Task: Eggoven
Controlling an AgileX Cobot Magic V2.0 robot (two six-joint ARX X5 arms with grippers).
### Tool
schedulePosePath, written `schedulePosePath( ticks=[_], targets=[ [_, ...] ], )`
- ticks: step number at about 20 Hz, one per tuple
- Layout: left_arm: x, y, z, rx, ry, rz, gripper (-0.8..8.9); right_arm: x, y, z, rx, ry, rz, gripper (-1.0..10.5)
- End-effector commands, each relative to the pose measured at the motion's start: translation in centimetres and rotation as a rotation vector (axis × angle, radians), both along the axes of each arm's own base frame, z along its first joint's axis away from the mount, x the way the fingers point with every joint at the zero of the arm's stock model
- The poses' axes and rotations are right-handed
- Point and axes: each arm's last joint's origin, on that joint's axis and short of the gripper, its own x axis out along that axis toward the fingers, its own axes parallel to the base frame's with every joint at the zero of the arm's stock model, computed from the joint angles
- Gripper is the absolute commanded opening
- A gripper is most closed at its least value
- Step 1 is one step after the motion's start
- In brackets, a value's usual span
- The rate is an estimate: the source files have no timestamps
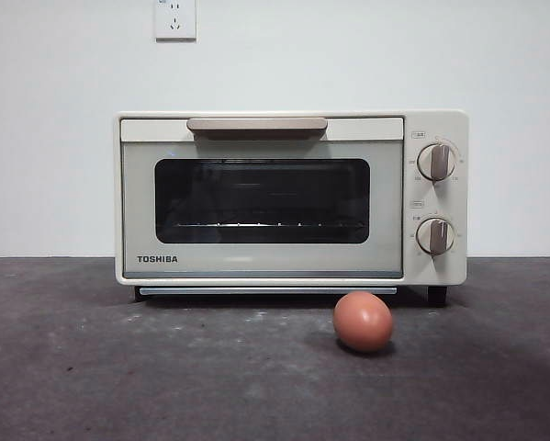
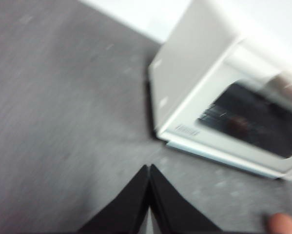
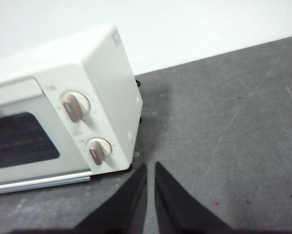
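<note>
Egg [image 1: 363,321]: reddish-brown, smooth, lying alone on the dark grey surface [image 1: 118,377], just in front of the oven [image 1: 291,197], toward the right end of the door. Apart from the oven's foot, not touching it. Untouched by either end effector.

Oven: cream, boxy, TOSHIBA lettering low on the door, door closed, beige handle [image 1: 256,126] along the top edge, dark window [image 1: 262,200] with a wire rack visible behind the glass. Upper knob [image 1: 437,162] and lower knob [image 1: 435,236] stacked on the right panel. Standing against a white wall with a socket [image 1: 174,18] above.

Left end effector [image 2: 149,168]: jaws pressed together to a point, holding nothing, hovering over bare surface off the oven's left front corner. Blurred view. Egg [image 2: 283,224] showing only as a pinkish sliver at the frame edge, well apart from the jaw tips, across the front of the oven [image 2: 219,92].

Right end effector [image 3: 150,165]: jaws nearly together, a thin slit between them, holding nothing, well short of the oven, out in front and to the right. Egg out of this view.

Neither arm visible in the front view.
</note>
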Motion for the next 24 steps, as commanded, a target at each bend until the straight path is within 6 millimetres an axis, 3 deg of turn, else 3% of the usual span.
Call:
schedulePosePath(
  ticks=[1, 7, 13, 19, 24],
  targets=[
    [0.0, -0.1, 2.3, 0.007, -0.003, -0.049, 0.07, -0.5, 0.1, 2.2, 0.016, 0.016, 0.036, 0.0],
    [0.5, -0.5, 6.3, 0.091, 0.062, -0.22, 0.07, -1.0, 0.5, 6.9, -0.012, 0.135, 0.21, 0.0],
    [0.8, -1.0, 9.3, 0.133, 0.148, -0.39, 0.07, -0.8, 1.0, 10.0, -0.072, 0.333, 0.415, 0.0],
    [0.5, -1.8, 10.4, 0.159, 0.251, -0.53, 0.07, -0.8, 1.5, 11.3, -0.121, 0.496, 0.578, 0.0],
    [0.2, -2.3, 10.1, 0.176, 0.284, -0.599, 0.07, -0.7, 1.8, 11.3, -0.135, 0.51, 0.614, 0.1]
  ],
)
